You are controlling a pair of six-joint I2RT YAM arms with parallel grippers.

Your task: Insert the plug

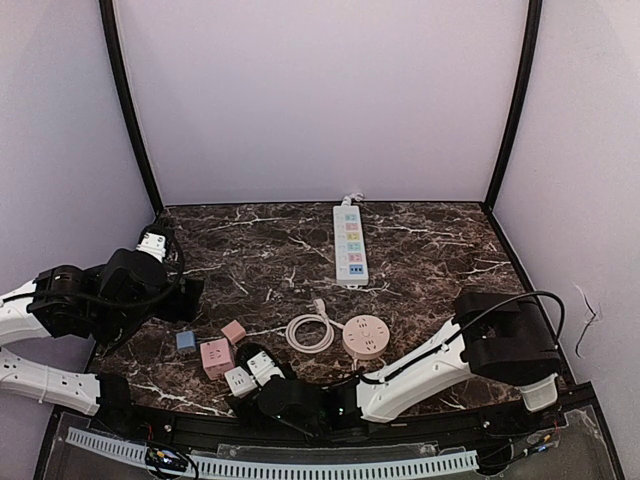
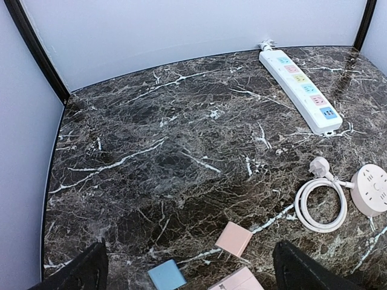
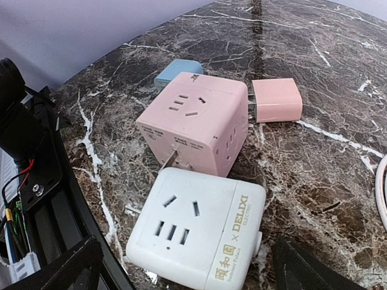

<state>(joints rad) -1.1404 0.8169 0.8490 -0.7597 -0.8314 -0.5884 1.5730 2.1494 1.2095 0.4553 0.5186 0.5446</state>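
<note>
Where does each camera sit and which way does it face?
Top external: above, behind the bases, looking down on the table; left arm and right arm show.
Left wrist: at table's left, facing the power strip and round socket; left fingers at bottom corners.
Right wrist: low near the front edge, facing white cube and pink cube; right fingers likewise.
Shared: both wrist views show pink adapter and blue adapter.

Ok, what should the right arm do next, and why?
Probably ease down a little and close on the white cube adapter. In the right wrist view, the right arm's jaws stand open on either side of it, not yet gripping, with the pink cube adapter just beyond.
</note>
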